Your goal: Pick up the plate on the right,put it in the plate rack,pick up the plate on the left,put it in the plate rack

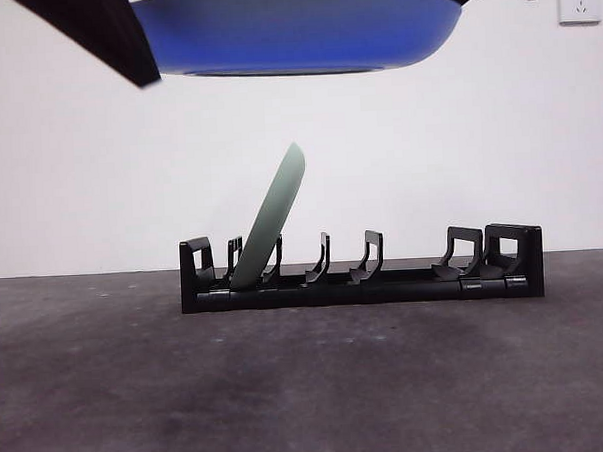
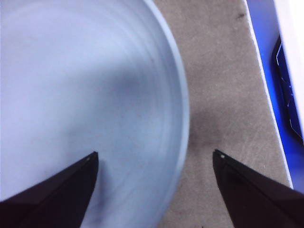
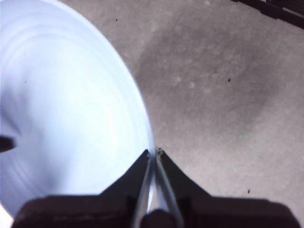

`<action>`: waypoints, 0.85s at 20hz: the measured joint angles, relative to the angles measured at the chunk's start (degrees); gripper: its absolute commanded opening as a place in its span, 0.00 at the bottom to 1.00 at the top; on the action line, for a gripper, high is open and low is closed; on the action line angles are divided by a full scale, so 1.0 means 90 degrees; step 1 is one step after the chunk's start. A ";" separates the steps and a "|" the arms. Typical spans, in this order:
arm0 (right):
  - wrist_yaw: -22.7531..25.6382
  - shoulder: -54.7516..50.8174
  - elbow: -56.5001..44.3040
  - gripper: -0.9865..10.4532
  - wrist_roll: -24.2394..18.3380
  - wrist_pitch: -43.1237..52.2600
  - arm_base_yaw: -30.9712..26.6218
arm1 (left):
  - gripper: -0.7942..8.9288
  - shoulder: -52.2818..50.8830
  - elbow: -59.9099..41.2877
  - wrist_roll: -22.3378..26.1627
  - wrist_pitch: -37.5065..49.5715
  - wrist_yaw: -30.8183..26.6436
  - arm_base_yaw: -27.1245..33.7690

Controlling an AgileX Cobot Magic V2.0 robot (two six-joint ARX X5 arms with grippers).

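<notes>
Right gripper [image 3: 155, 153] clamps the blue plate's [image 1: 293, 31] rim high above the rack [image 1: 362, 284], left gripper [image 2: 154, 159] open beside it

Green plate [image 1: 277, 215] leans in black rack [image 1: 362, 283]; blue plate [image 1: 298, 31] aloft

Grey table [image 1: 309, 386] w/ plate rack [image 1: 361, 283]

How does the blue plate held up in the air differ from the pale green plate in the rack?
The blue plate is deep blue and lies flat high above the table, right gripper shut on its rim. The pale green plate leans tilted in the plate rack, free of any gripper. Both are round plates.
</notes>
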 measured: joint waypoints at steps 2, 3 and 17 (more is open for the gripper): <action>0.0002 -0.0036 0.0000 0.08 -0.0012 -0.0070 0.0000 | 0.18 0.0068 0.0000 0.0022 0.0010 -0.0002 0.0000; 0.0007 -0.0041 0.0000 0.08 -0.0015 -0.0117 0.0000 | 0.11 0.0061 0.0000 0.0022 0.0012 -0.0002 0.0000; 0.0245 -0.0063 0.0000 0.32 0.0053 -0.0136 -0.0027 | 0.08 -0.0029 0.0024 -0.0136 -0.0049 0.0522 -0.0141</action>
